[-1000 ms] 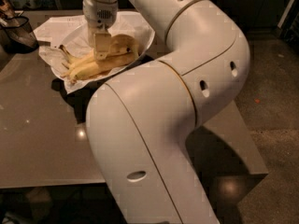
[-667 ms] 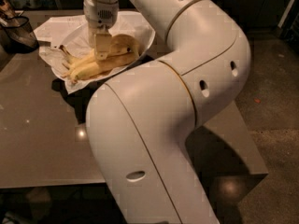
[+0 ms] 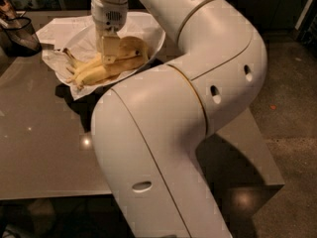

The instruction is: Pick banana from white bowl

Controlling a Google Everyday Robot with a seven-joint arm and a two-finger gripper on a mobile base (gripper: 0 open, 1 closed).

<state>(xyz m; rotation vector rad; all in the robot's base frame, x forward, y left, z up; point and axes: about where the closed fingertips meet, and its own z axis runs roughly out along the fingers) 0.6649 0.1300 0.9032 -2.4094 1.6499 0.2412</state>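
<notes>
One mesh container (image 3: 20, 33) at far left, dark, standing on the table (image 3: 44, 148) just beside the paper's edge. Next to it, crumpled paper (image 3: 59, 31), lining the bowl (image 3: 154, 33) and spilling over its left rim. Inside the bowl, on the paper: banana (image 3: 94, 74), a small bunch by the look of it (hard to count), stems pointing left. Straight down onto the bunch's middle: gripper (image 3: 110, 53), touching the fruit or very near it. Cannot tell whether open or closed round anything. Further right, filling most of the view: arm (image 3: 198, 58), bent over the table's front edge.

Judged to be at the grasp, with nothing lifted yet. Several ways to go wrong from here:
- Could pinch paper along with fruit and drag the lining out, perhaps tipping the bowl.
- Could slide off the curved skin if closed too near the end.
- Could bruise or split soft fruit by pressing down too hard.
- Could tear one banana from the joined stems when lifted.
</notes>
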